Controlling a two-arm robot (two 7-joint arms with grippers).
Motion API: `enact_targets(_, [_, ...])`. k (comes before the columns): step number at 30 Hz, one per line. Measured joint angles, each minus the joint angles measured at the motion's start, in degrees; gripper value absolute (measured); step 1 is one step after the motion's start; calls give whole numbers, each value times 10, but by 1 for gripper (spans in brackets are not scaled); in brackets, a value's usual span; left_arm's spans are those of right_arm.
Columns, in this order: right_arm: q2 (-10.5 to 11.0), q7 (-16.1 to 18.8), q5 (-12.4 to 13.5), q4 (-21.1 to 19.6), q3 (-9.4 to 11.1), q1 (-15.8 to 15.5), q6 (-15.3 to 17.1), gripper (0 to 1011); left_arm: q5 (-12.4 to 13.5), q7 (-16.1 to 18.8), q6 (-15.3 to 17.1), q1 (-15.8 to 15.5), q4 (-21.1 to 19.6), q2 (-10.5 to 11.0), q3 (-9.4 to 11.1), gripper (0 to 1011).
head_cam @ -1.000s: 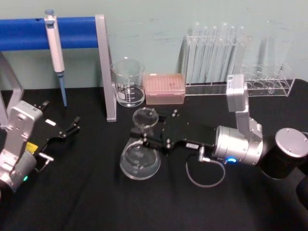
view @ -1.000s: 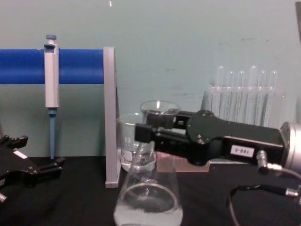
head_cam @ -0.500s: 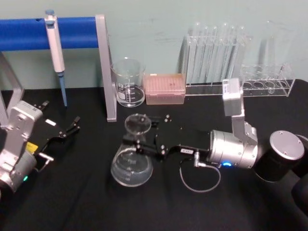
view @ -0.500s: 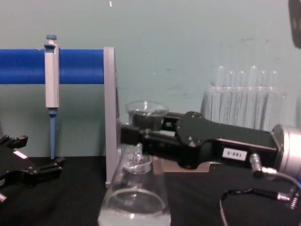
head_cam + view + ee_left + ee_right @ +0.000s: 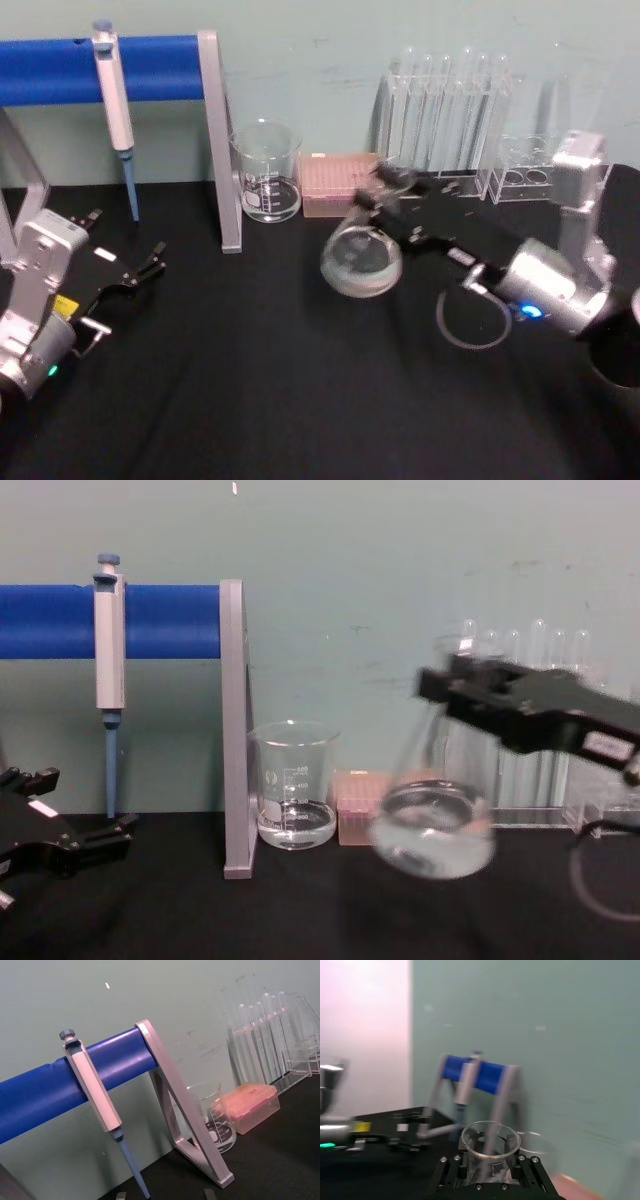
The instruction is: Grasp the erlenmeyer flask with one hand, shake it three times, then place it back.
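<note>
Since 1 second ago the black boxy right gripper (image 5: 388, 200), clamped on the neck of the clear glass conical erlenmeyer flask (image 5: 362, 262), has swung from the table's middle toward the robot's right and farther from its body. It now sits just in front of the clear plastic rack of test tubes (image 5: 450, 110). In the chest view the erlenmeyer flask (image 5: 432, 825) has risen: its base, earlier at the bottom edge, now hangs tilted above the black table (image 5: 180, 910), partly in front of the pink tip box (image 5: 352, 805). The straight-walled glass beaker (image 5: 295, 785) it had screened now stands uncovered.
</note>
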Motion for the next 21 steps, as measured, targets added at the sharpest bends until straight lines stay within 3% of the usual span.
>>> enact_targets(6, [17, -69, -13, -23, 45, -32, 15, 457, 0, 0, 0, 0, 0, 0, 0, 1001])
enact_targets(10, [26, -94, -19, -34, 67, -47, 25, 457, 0, 0, 0, 0, 0, 0, 0, 1001])
enact_targets(16, [29, -100, -25, -39, 79, -53, 33, 457, 0, 0, 0, 0, 0, 0, 0, 1001])
enact_targets(21, [18, -75, -28, -32, 71, -43, 39, 457, 0, 0, 0, 0, 0, 0, 0, 1001])
